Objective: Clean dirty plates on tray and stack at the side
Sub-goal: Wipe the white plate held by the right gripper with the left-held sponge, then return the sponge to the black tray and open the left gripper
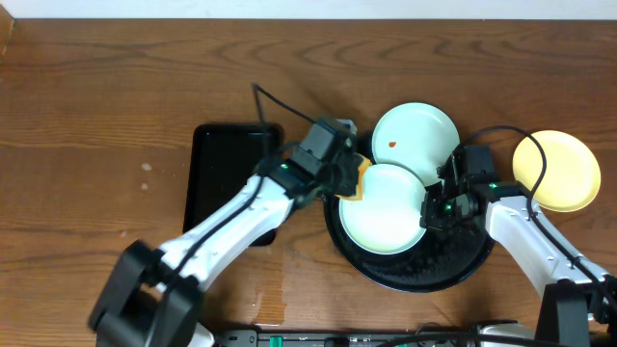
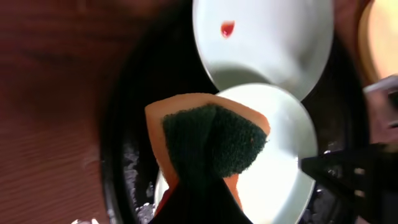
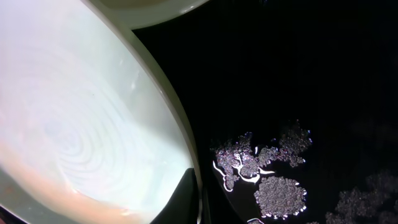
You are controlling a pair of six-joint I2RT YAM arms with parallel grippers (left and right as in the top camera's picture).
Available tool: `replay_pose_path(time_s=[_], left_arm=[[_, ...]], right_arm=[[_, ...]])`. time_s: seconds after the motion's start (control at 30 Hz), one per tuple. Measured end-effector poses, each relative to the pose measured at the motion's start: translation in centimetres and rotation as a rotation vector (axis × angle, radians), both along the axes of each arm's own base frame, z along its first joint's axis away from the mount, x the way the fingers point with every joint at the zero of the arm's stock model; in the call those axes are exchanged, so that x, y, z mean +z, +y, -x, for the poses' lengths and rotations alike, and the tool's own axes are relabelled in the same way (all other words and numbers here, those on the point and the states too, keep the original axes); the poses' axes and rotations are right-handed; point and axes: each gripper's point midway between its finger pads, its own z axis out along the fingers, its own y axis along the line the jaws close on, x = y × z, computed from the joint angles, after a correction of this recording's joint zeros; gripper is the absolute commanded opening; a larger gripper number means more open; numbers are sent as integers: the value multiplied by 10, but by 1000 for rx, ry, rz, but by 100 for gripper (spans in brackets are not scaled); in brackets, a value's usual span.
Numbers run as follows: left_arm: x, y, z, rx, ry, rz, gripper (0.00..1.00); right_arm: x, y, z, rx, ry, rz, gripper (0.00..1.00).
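The right gripper (image 1: 436, 204) was closed on the right rim of the near plate (image 1: 381, 217), and the left gripper (image 1: 349, 178) was clamped on a sponge (image 2: 211, 140) at that plate's far-left edge. The plate sat left of centre in the tray (image 1: 453, 270).

The pinch was thin and the tray floor looked wet, so a hard scrub could probably slide the rim free. It could also shove this plate into the spotted plate (image 1: 415, 135), which it overlapped and which overhung the tray's far edge.

The near plate faced up. Being round, it had no long axis.
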Motion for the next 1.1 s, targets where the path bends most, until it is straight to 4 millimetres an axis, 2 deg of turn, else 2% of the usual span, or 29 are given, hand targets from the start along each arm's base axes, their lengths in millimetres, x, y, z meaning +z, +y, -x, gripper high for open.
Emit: replay_pose_path(time_s=[0.07, 0.17, 0.43, 0.53, 0.67, 0.77, 1.1], left_arm=[[6, 12, -2, 28, 1, -9, 8], [4, 40, -6, 92, 30, -52, 8], [-12, 138, -27, 333, 130, -152, 8], [-14, 167, -33, 385, 141, -175, 7], [-17, 188, -36, 399, 142, -197, 8], [-26, 196, -34, 402, 162, -212, 8], [-82, 209, -22, 381, 314, -283, 8]], right_arm=[[0, 0, 0, 0, 1, 1, 5], [0, -1, 1, -1, 4, 4, 5], [-1, -1, 1, -1, 5, 8, 4], [-1, -1, 1, -1, 5, 8, 4], [-1, -1, 1, -1, 5, 8, 4], [-1, -1, 1, -1, 5, 8, 4], [-1, -1, 1, -1, 5, 8, 4]])
